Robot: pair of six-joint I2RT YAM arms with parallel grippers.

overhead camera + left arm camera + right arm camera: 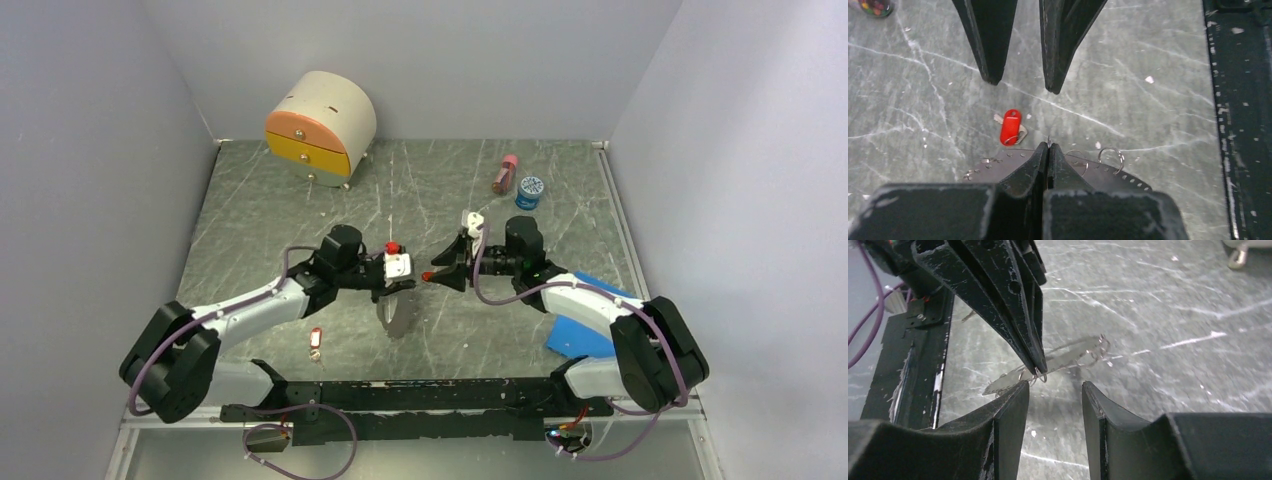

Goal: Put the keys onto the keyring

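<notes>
The keyring (993, 169) shows as a flat dark metal piece with a row of holes and small wire rings (1111, 156). It sits under my left gripper (1048, 145), which is shut on a thin wire loop of it. From above it is a grey leaf shape (400, 318) below the left gripper (397, 292). One red-tagged key (1010, 127) lies on the table just beyond it, under the tips of my right gripper (432, 275). Another key (316, 341) with a white label lies beside the left forearm. The right gripper (1055, 385) is open and empty, facing the keyring (1068, 356).
A round-topped drawer box (320, 125) stands at the back left. A pink bottle (505, 175) and a blue-lidded jar (530, 190) stand at the back right. A blue sheet (585, 325) lies under the right arm. The black base rail (420, 395) runs along the near edge.
</notes>
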